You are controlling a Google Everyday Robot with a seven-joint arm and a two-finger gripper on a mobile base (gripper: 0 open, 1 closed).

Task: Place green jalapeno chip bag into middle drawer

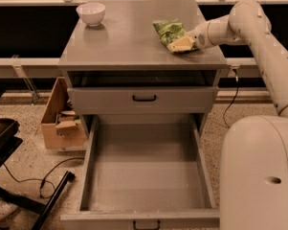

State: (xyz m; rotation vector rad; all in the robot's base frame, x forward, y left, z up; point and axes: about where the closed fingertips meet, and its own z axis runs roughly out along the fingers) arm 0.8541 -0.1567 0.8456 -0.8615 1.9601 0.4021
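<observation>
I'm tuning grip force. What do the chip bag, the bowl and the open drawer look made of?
Green jalapeno chip bag: thin film or foil, crumpled, faintly shiny. White bowl: glossy, probably ceramic or hard plastic. Middle drawer: matte grey sheet metal, judging by thin flat walls. The gripper sits at the bag's near edge.

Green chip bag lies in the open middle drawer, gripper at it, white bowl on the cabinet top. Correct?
No. In the camera view the green chip bag lies on the cabinet top, not in the open middle drawer; the gripper is at it.
</observation>
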